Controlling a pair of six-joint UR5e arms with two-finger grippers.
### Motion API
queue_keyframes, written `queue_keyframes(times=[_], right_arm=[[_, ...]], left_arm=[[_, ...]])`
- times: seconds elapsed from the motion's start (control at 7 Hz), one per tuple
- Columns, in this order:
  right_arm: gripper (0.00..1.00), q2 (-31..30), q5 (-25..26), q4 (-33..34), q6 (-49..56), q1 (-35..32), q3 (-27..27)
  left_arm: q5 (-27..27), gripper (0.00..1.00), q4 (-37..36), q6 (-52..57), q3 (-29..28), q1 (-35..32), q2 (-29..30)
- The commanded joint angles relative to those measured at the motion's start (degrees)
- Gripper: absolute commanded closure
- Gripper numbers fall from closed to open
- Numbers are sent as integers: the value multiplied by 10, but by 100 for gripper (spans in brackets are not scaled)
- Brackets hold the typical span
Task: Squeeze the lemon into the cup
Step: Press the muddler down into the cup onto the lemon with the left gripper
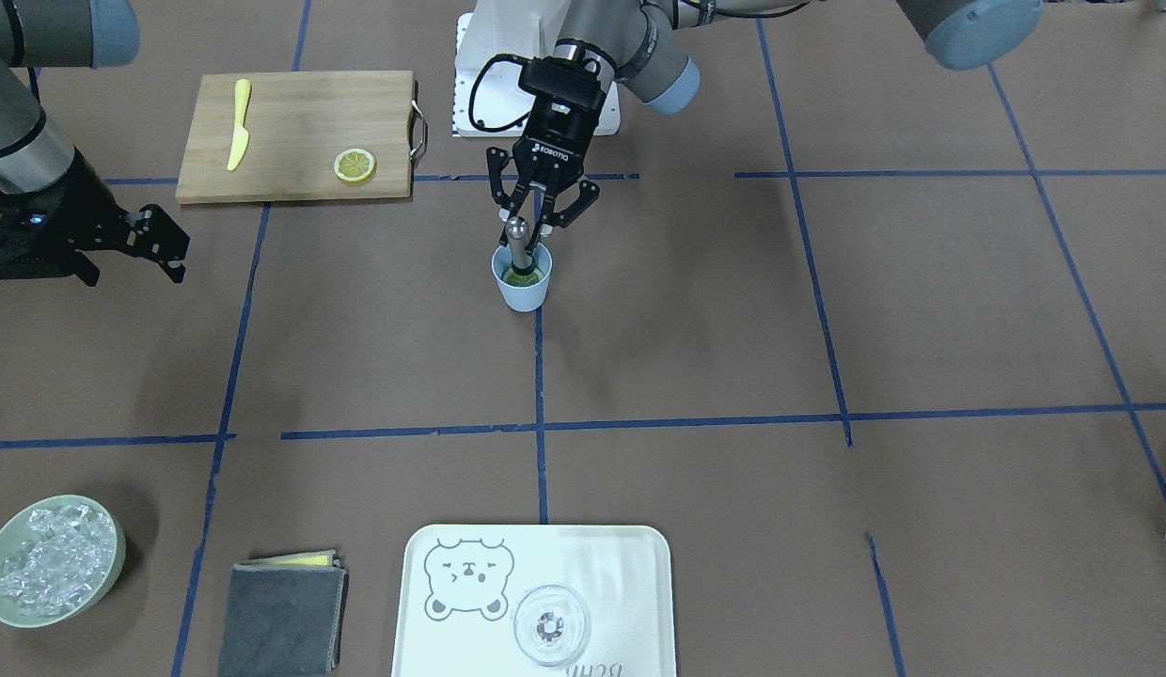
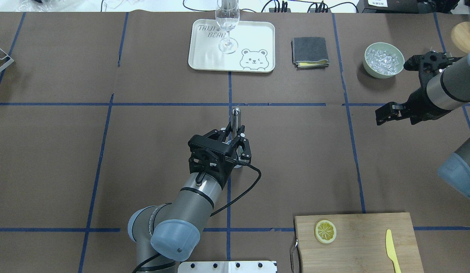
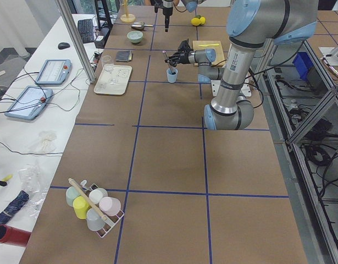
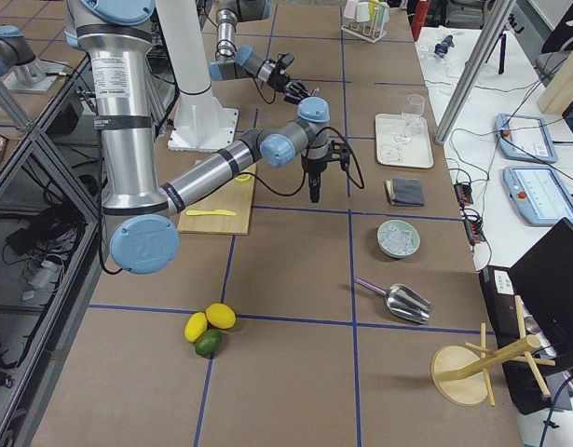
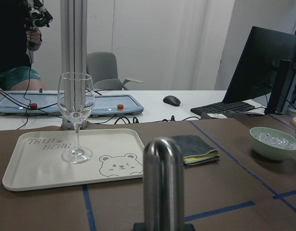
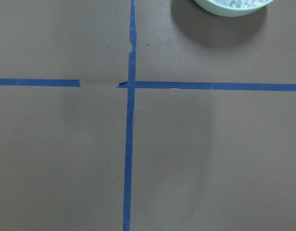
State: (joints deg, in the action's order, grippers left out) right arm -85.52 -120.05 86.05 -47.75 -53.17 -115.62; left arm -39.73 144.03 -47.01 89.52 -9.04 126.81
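The light-blue cup point(image 1: 522, 293) stands mid-table on a blue tape line. Something yellow-green, which looks like a lemon point(image 1: 535, 275) slice, lies inside it. A metal muddler point(image 1: 517, 237) stands in the cup on that slice, its rounded top above the rim. My left gripper point(image 1: 534, 222) reaches in level from the robot's side, shut on the muddler's shaft. In the overhead view this gripper point(image 2: 235, 137) hides most of the cup. A second lemon slice point(image 1: 354, 165) lies on the cutting board. My right gripper point(image 1: 179, 250) hovers open and empty, far off to the side.
The wooden cutting board point(image 1: 296, 132) also carries a yellow plastic knife point(image 1: 238, 124). Along the far edge are a pale green bowl of ice point(image 1: 52, 559), a folded grey cloth point(image 1: 282, 619) and a white bear tray point(image 1: 602, 555) with a clear glass point(image 1: 551, 624).
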Motion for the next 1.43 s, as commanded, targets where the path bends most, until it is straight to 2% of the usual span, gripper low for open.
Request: queue_keyframes(times=[0.0, 0.43, 0.86, 1.14, 1.29], right_arm=[[0, 0, 0, -1, 0, 0, 0], [0, 1, 0, -1, 0, 0, 0], [0, 1, -1, -1, 1, -5, -1], [0, 0, -2, -1, 5, -11, -1], [0, 0, -3, -1, 5, -15, -1]], left_arm=[[-1, 100, 6, 0, -12, 1, 2], [-7, 100, 6, 2, 1, 1, 3], [-8, 100, 29, 121, 87, -4, 2], [-7, 100, 25, 133, 133, -43, -9], [-7, 100, 20, 133, 134, -61, -44]])
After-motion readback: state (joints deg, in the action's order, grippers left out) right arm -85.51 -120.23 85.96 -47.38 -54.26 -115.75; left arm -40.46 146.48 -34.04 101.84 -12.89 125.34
